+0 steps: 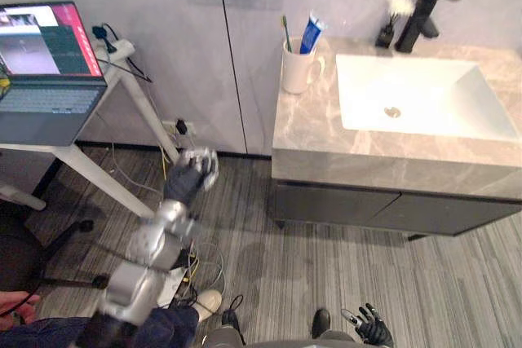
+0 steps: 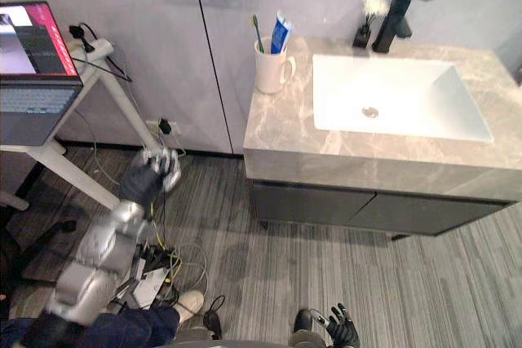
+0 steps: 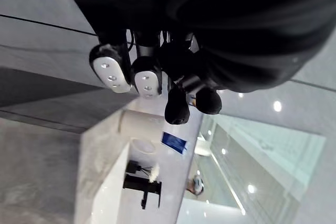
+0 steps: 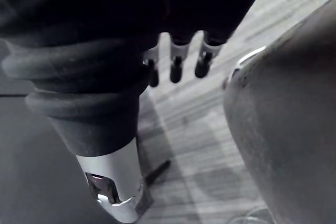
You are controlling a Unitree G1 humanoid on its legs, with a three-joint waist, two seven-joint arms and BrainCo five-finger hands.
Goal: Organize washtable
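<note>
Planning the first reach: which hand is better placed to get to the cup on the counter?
Left, likely. The left hand is raised, nearer the cup; the right hand hangs low.

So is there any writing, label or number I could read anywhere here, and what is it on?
On the toothpaste tube standing in the white mug: any print on the blue tube is too small to read.
On the laptop screen: windows are open, but their text is too blurred to read.
Elsewhere: no words, numbers or signs that can be read.
</note>
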